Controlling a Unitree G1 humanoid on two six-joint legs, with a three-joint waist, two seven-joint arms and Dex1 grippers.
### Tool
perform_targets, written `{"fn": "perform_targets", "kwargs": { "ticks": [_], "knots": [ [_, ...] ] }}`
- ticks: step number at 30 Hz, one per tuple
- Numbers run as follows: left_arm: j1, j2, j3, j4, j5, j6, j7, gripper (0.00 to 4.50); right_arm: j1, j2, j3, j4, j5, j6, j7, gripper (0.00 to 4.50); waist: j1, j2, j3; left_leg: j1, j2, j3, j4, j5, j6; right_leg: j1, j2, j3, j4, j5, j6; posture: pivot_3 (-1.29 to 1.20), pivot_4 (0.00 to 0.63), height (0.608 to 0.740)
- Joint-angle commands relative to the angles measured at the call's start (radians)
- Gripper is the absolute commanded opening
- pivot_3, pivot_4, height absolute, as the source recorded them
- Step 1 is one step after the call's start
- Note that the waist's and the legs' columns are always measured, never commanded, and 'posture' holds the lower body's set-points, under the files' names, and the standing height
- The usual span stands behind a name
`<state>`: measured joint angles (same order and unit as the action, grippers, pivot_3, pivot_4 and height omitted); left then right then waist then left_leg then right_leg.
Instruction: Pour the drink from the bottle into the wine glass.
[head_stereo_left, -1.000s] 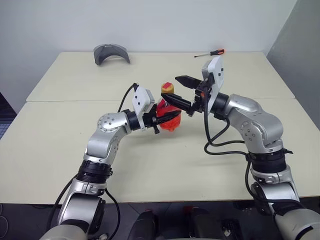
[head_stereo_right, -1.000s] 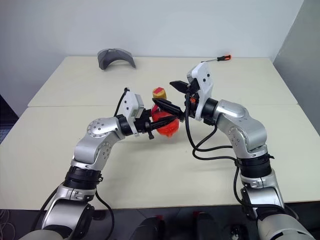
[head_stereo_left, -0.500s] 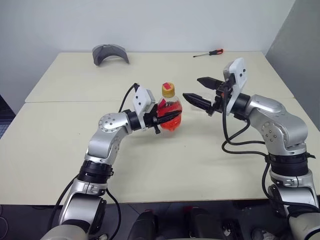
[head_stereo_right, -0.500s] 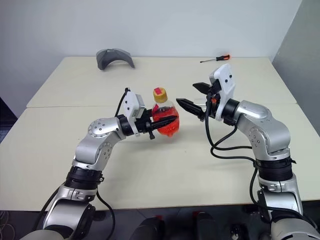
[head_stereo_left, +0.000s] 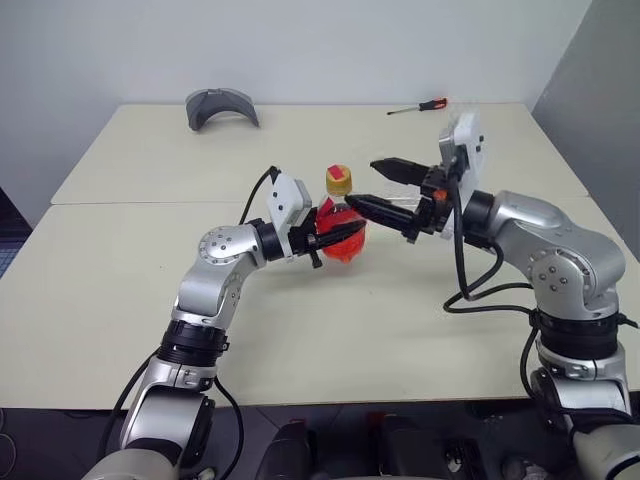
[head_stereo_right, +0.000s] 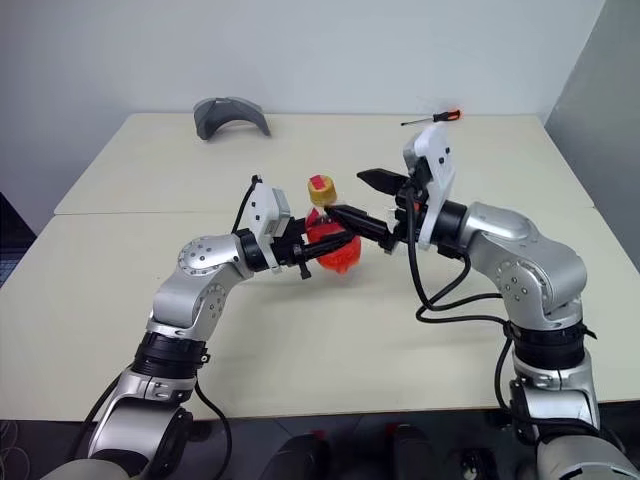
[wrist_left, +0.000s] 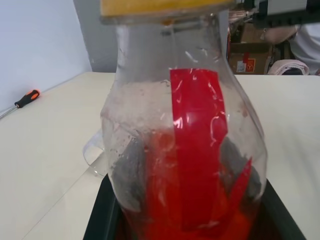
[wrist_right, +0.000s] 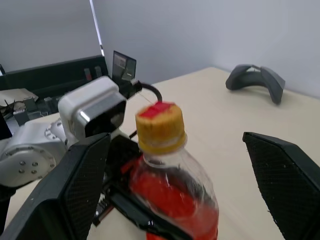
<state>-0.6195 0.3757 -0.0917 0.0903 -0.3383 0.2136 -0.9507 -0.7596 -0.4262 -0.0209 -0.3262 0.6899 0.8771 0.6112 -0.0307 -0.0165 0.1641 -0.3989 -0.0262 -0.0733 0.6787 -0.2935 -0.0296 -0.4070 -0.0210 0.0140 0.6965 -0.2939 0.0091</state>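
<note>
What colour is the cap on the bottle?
Yellow with a red patch on top, clearest in the right wrist view.

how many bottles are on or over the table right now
1. The bottle with the yellow cap and red drink is held above the middle of the table in the left gripper, with the open right gripper close beside its cap. None seems hidden.

Table (head_stereo_left: 120, 300): cream, two-panel top. Headset-like grey curved object (head_stereo_left: 222, 105): at 11 o'clock, near far edge. Screwdriver (head_stereo_left: 418, 105), orange-and-black handle: at 1 o'clock, far edge.
</note>
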Motion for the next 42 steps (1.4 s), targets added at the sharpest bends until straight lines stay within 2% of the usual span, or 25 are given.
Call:
{"fn": "perform_targets", "kwargs": {
  "ticks": [1, 11, 25, 42],
  "knots": [
    [-0.018, -0.002, 0.016, -0.032, -0.013, -0.015, -0.001, 1.29, -0.025, 0.004, -0.016, -0.009, 0.011, -0.017, -0.003, 4.5, 0.0, 0.0, 0.0, 0.0, 0.0, 0.0, 0.0, 0.0, 0.0, 0.0, 0.0, 0.0, 0.0, 0.0, 0.0, 0.0, 0.15, 0.74],
    [-0.032, -0.003, 0.013, -0.033, -0.015, -0.003, -0.004, 1.29, -0.065, 0.058, 0.04, 0.064, -0.038, -0.088, 0.01, 4.5, -0.001, 0.0, 0.0, 0.0, 0.0, 0.0, 0.0, 0.0, 0.0, 0.0, 0.0, 0.0, 0.0, 0.0, 0.0, 0.0, 0.15, 0.74],
    [-0.045, -0.007, 0.011, -0.02, -0.011, -0.007, -0.008, 1.29, -0.08, 0.065, 0.055, 0.147, -0.101, -0.169, 0.038, 4.5, -0.001, 0.0, 0.0, 0.0, 0.0, 0.0, 0.0, 0.0, 0.0, 0.0, 0.0, 0.0, 0.0, 0.0, 0.0, 0.0, 0.15, 0.74],
    [-0.073, -0.008, 0.02, 0.038, -0.002, -0.038, -0.023, 1.29, 0.018, -0.045, -0.044, 0.04, -0.036, -0.079, 0.039, 4.5, 0.0, 0.0, 0.0, 0.0, 0.0, 0.0, 0.0, 0.0, 0.0, 0.0, 0.0, 0.0, 0.0, 0.0, 0.0, 0.0, 0.15, 0.74]
  ]
}}
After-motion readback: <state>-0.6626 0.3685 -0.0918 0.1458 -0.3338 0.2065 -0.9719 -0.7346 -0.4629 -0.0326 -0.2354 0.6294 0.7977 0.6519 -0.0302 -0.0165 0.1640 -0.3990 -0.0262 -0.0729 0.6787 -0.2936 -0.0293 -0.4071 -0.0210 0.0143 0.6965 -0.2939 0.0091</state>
